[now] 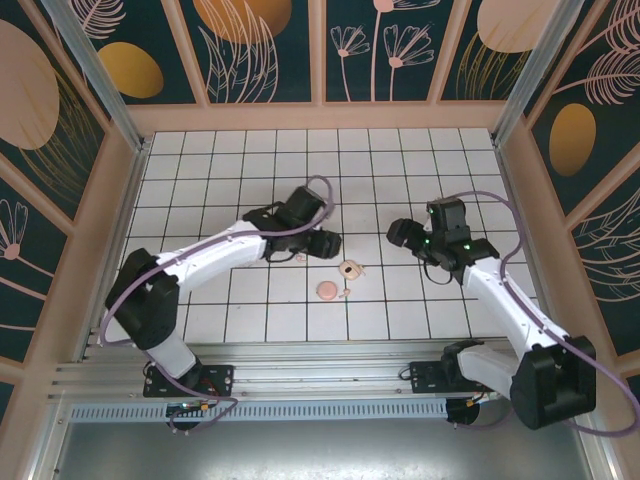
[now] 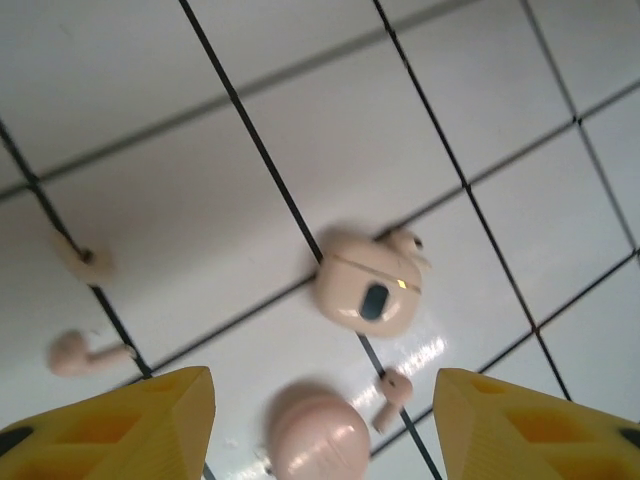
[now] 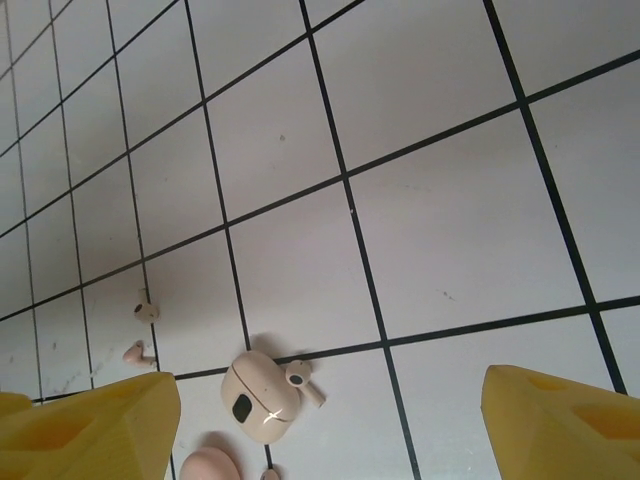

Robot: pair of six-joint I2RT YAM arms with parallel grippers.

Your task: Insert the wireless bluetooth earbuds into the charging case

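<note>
The charging case (image 1: 327, 291) is a rounded cream shell lying on the white grid table; it also sits low in the left wrist view (image 2: 318, 435) and the right wrist view (image 3: 210, 468). Several small pale earbuds lie loose around it: one right beside the case (image 2: 393, 388), two further left (image 2: 80, 353) (image 2: 85, 260), and one against a salmon-pink piece. My left gripper (image 1: 333, 241) (image 2: 322, 380) hovers open just behind the case, nothing between its yellow fingers. My right gripper (image 1: 394, 233) (image 3: 330, 380) hangs open to the right, apart from everything.
A salmon-pink rounded piece lies just in front and left of the case. Wooden walls with patterned panels enclose the table (image 1: 260, 160) on three sides.
</note>
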